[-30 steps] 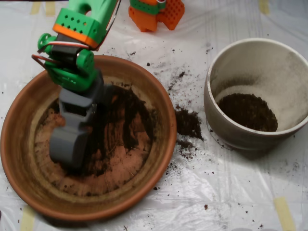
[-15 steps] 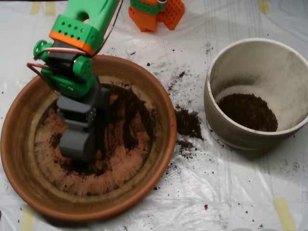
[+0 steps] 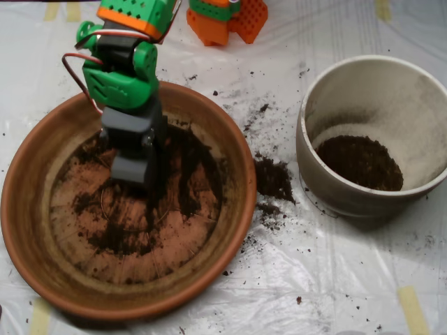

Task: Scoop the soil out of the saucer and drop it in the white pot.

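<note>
The worktop (image 3: 209,307), covered in clear plastic sheeting, carries 2 vessels. The saucer (image 3: 28,230) sits on the left; the white pot (image 3: 328,188) stands well apart on the right, with a dark layer of soil already at its bottom. Between them, a spill of crumbs (image 3: 272,178) lies on the plastic just beside the saucer's right rim.

Inside the saucer the soil (image 3: 185,174) is thin: dark streaks and small clumps across a mostly bare, stained bottom, thickest right of centre.

The claw (image 3: 131,167) has risen and drawn back toward the far side of the dish within the last second, leaving the low spot it was pressed into. It looks closed, though whether it holds any soil is hidden. I judge this the lift after a scoop, so a carry rightward to the pot should come next.
</note>
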Robot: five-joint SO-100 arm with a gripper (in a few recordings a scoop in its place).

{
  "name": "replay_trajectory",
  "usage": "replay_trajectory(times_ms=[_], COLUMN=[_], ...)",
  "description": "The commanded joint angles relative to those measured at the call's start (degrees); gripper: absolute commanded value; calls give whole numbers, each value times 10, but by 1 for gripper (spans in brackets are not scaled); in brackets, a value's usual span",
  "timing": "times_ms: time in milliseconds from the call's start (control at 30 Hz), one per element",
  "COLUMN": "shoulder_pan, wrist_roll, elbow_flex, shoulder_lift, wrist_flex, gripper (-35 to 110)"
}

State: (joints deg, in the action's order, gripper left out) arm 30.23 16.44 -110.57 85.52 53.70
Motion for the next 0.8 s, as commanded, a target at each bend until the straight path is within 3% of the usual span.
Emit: replay_trajectory(times_ms=[0,167,333,767], shoulder_pan=[12,15,-14,-205], wrist_roll=[7,28,33,8], elbow_flex=[-53,-109,-109,24], shoulder_lift=[79,158,219,442], wrist_flex=[-29,-89,-79,121], gripper=[0,-1,-1,-1])
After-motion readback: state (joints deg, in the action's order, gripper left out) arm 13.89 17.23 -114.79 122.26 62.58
